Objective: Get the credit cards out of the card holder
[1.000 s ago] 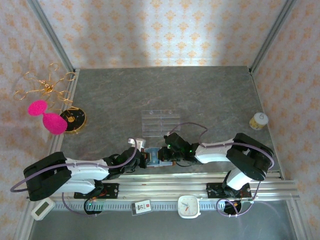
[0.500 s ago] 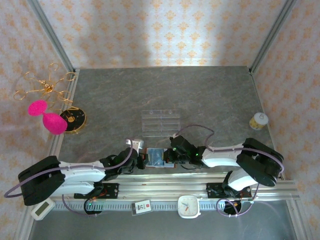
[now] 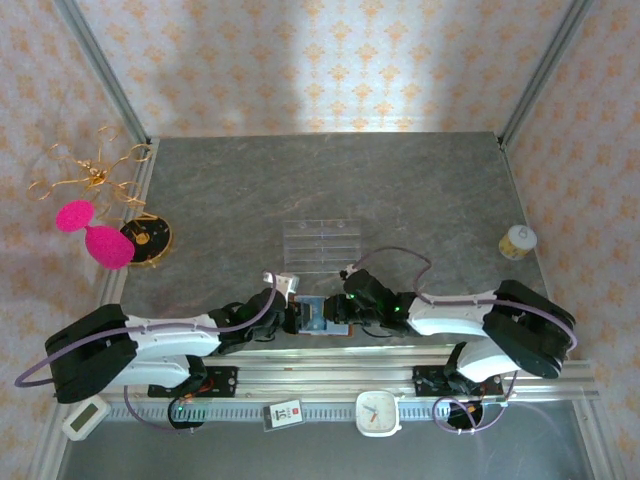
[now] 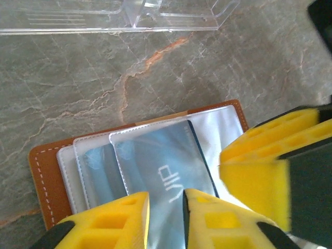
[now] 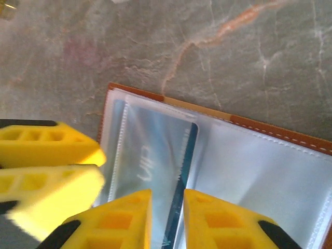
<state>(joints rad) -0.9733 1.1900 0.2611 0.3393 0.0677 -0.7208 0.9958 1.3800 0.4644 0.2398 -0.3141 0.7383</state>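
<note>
**Leather card holder (image 4: 40, 166) open, cards still inside**

It lies spread flat on the grey table (image 4: 233, 78) at the near edge, between both arms. The blue credit card (image 4: 155, 166) sits in its clear sleeve. My left gripper (image 4: 166, 199) and right gripper (image 5: 167, 199) hover over it, jaws narrowly parted, gripping nothing. I judge the opening done and all extraction left.

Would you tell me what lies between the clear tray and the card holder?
Bare grey tabletop separates the clear tray from the card holder in the left wrist view.
</note>
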